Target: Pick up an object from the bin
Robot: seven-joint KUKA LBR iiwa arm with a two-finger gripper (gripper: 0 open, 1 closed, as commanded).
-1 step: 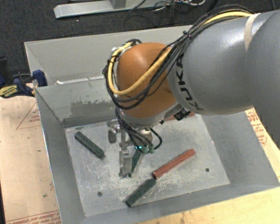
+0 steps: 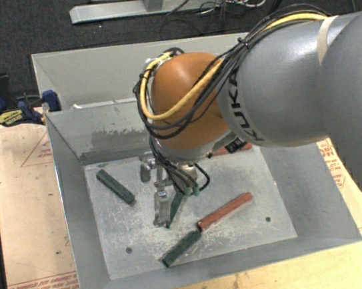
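My gripper (image 2: pixel 166 210) hangs below the orange cover over the middle of the bin, fingers pointing down. A dark green bar (image 2: pixel 178 203) lies on the bin floor beside the fingers, which are open. A red-brown bar (image 2: pixel 225 210) lies on the floor just right of the gripper. Another dark green bar (image 2: pixel 181 248) lies end to end with it, toward the front wall. A third green bar (image 2: pixel 115 186) lies apart at the left.
The arm and its orange cover with cables hide the back middle of the bin. Pale dust is scattered over the floor.
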